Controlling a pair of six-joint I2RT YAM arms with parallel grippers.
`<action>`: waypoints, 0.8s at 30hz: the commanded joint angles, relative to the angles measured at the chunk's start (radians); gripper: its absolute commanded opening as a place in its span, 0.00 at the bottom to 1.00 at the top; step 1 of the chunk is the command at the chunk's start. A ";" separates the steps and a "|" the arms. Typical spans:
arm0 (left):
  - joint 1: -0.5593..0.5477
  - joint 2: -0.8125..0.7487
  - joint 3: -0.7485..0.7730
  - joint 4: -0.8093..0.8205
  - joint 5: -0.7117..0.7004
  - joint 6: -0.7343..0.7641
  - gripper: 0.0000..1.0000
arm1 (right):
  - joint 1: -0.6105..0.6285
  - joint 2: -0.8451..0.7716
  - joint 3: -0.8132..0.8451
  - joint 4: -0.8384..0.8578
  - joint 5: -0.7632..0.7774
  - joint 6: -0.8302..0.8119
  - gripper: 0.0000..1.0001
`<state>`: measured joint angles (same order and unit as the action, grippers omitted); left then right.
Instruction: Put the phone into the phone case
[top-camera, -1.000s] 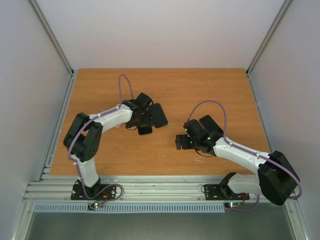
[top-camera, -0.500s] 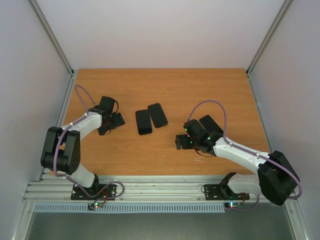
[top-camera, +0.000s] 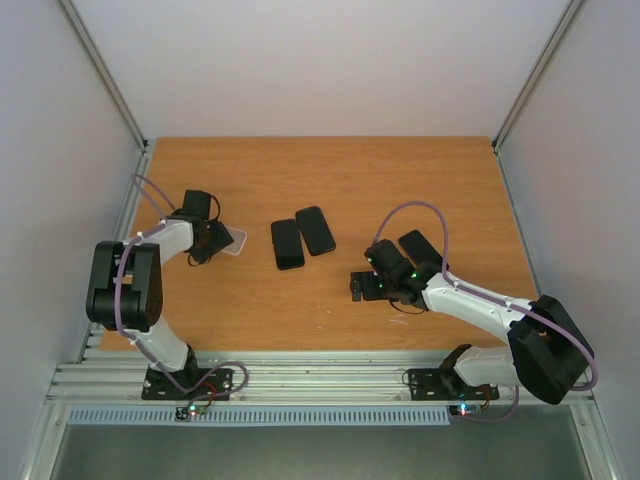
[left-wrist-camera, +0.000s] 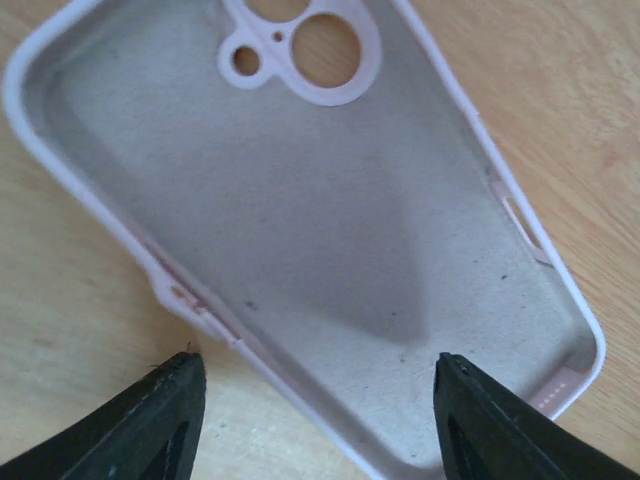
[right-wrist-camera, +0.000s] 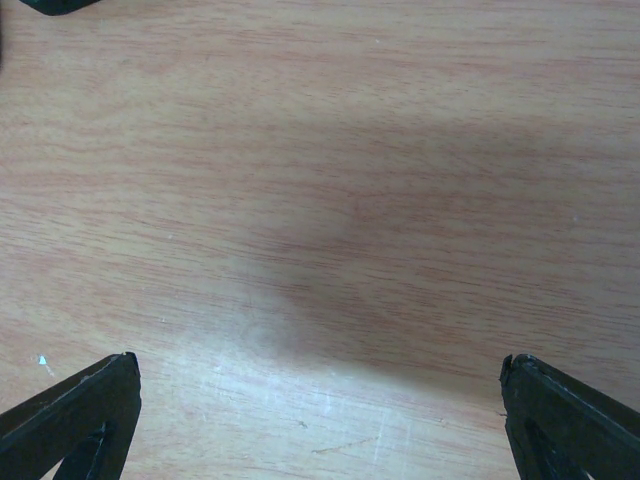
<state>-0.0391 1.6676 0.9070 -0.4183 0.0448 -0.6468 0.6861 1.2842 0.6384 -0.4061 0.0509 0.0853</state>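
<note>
A pale pink phone case (left-wrist-camera: 330, 230) lies open side up on the table, grey lining and camera cut-out showing. It also shows in the top view (top-camera: 237, 241) at the left. My left gripper (left-wrist-camera: 315, 405) is open low over the case's near end, with one long edge of the case between the fingers. In the top view the left gripper (top-camera: 218, 243) is at the case's left end. Two black phones (top-camera: 287, 243) (top-camera: 315, 230) lie side by side mid-table. My right gripper (top-camera: 357, 285) is open and empty over bare wood, also seen in its wrist view (right-wrist-camera: 320, 410).
A dark flat slab (top-camera: 420, 246) lies behind the right wrist, partly hidden by the arm. A black corner (right-wrist-camera: 50, 4) shows at the top left of the right wrist view. The wooden table (top-camera: 330, 170) has metal rails on both sides and white walls behind.
My left arm has swung left, away from the two black phones, and the pale case now shows at its gripper. The right arm has barely moved.
</note>
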 joint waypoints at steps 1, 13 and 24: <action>0.006 0.057 0.009 0.022 0.034 0.011 0.60 | -0.003 0.003 0.016 0.013 -0.002 -0.007 0.98; 0.005 -0.007 -0.038 -0.021 0.033 0.049 0.18 | -0.003 -0.001 0.012 0.019 -0.011 -0.002 0.98; -0.017 -0.167 -0.118 -0.099 0.067 0.105 0.07 | -0.003 -0.011 0.002 0.027 -0.011 0.005 0.98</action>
<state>-0.0406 1.5677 0.8204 -0.4732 0.0818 -0.5762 0.6861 1.2846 0.6384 -0.3985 0.0402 0.0853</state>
